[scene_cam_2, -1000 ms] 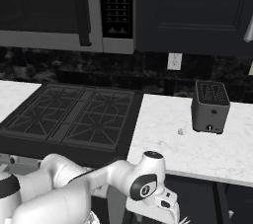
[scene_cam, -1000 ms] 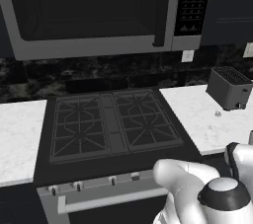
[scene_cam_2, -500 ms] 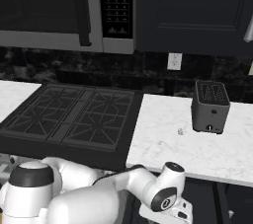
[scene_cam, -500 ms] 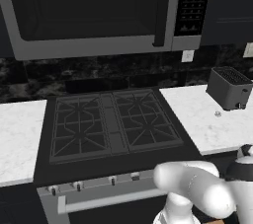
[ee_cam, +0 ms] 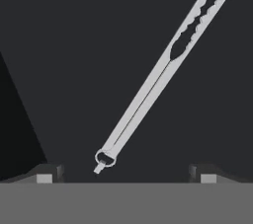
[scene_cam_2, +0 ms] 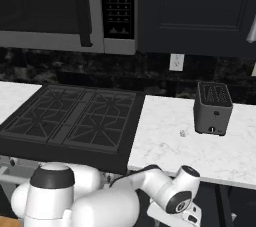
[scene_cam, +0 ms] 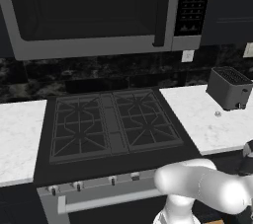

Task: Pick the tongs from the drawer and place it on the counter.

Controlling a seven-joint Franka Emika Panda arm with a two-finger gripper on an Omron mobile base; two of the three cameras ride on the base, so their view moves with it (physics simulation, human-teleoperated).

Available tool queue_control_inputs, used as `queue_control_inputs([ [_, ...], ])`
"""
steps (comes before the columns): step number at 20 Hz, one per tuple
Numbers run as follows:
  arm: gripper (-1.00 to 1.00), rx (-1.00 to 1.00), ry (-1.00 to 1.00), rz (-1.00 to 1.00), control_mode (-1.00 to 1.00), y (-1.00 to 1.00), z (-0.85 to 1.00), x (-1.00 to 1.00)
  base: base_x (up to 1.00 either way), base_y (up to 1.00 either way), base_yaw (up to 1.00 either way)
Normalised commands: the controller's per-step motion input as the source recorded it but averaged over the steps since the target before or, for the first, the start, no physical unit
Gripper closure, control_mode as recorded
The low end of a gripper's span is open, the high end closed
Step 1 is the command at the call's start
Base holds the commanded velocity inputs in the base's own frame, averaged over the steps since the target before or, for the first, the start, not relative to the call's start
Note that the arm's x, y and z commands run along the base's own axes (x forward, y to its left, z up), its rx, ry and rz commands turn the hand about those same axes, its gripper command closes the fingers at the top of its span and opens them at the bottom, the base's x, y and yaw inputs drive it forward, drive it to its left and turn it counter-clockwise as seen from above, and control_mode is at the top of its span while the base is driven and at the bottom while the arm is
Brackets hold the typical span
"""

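Note:
The tongs lie flat on the dark floor of the drawer, pale silver-grey. They slant from a ring end low in the hand view to scalloped tips at the upper right. My gripper is open above them, and its two dark fingertips stand wide apart on either side of the ring end without touching it. The white marble counter stretches to the right of the stove. My arm bends down in front of the counter's edge.
A black gas stovetop sits left of the counter. On the counter stand a dark toaster and a small round speck. A microwave hangs above. A darker drawer wall rises at the hand view's left.
My arm has sunk lower and swung right, its wrist dropping below the counter's front edge. Stove, toaster and counter have not moved.

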Motion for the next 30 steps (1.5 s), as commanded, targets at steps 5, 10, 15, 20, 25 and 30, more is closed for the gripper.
queue_control_inputs([
  [5,-1.0,0.0,-0.01,-0.03,-1.0,0.16,-0.45,0.0,0.0,0.0,0.0],
  [10,-1.0,0.0,-0.01,-0.04,-1.0,0.04,-0.42,0.12,0.0,0.0,0.0],
  [15,-1.0,0.01,0.0,-0.02,-1.0,-0.16,-0.45,0.19,0.0,0.0,0.0],
  [20,-1.0,0.01,0.0,0.0,-1.0,-0.21,-0.67,0.11,0.0,0.0,0.0],
  [25,1.0,0.02,-0.03,0.0,-1.0,-0.13,-0.98,-0.05,0.0,0.0,0.0],
  [30,1.0,-0.04,-0.17,-0.01,-1.0,0.64,-1.0,-0.51,0.0,0.0,0.0],
])
